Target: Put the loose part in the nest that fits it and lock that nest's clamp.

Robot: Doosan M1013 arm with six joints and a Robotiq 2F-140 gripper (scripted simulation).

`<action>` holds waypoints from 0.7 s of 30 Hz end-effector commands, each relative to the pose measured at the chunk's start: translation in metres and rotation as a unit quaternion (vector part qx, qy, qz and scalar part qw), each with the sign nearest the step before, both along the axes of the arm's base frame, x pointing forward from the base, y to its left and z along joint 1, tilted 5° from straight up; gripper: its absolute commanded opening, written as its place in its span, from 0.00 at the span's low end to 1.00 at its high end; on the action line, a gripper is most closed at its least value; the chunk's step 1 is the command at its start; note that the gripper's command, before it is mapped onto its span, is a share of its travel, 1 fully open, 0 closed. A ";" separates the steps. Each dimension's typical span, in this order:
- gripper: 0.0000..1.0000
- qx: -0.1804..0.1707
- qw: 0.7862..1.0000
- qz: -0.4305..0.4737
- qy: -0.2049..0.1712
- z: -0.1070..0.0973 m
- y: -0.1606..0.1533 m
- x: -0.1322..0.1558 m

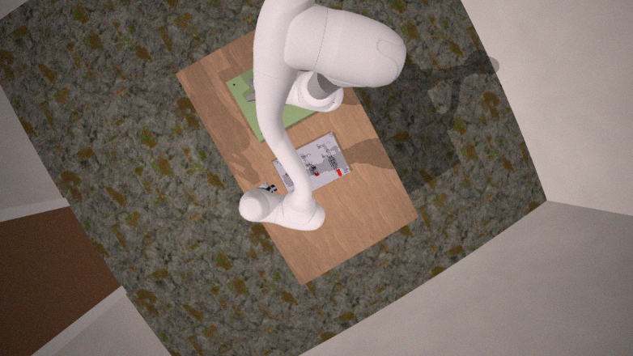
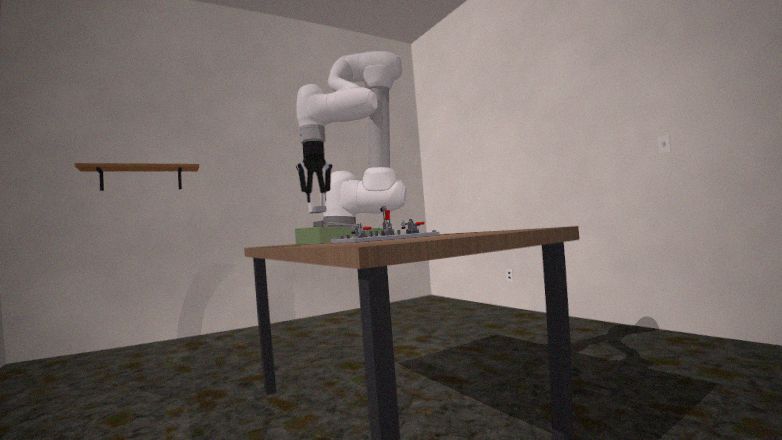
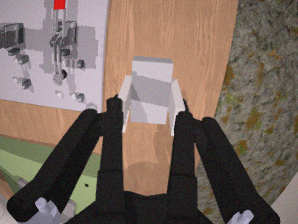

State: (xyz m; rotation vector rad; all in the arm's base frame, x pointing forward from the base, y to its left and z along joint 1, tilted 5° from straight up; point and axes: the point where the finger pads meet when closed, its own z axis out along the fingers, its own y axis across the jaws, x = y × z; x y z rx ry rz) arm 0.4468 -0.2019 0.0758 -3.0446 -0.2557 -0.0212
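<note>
The loose part is a light grey channel [image 3: 151, 92] [image 2: 316, 209] with a flat floor and two side walls. My gripper [image 3: 150, 88] [image 2: 316, 199] is shut on it, one finger at each side wall, and holds it above the table, clear of the fixture. The fixture plate [image 1: 327, 176] [image 2: 371, 238] [image 3: 92, 25] carries several pads, blocks and clamps. In the exterior view, one clamp's red handle [image 2: 387, 215] stands upright; two other red handles [image 2: 366, 228] [image 2: 419, 223] lie about level. In the wrist view a clamp [image 3: 59, 37] stands left of the part. The arm hides part of the fixture in the top view.
A green block [image 1: 261, 125] [image 2: 312, 235] [image 3: 30, 156] stands beside the fixture, toward the robot's base, with grey pieces on top. The wooden table's edge [image 3: 227, 65] runs to the right of the held part in the wrist view, with the floor beyond.
</note>
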 end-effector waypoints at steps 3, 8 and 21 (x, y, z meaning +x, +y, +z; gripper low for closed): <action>0.10 -0.002 0.999 -0.036 0.003 0.002 -0.002 0.000; 0.10 -0.002 0.999 -0.036 0.003 0.002 -0.002 0.000; 0.10 -0.002 0.999 -0.036 0.003 0.000 -0.003 -0.004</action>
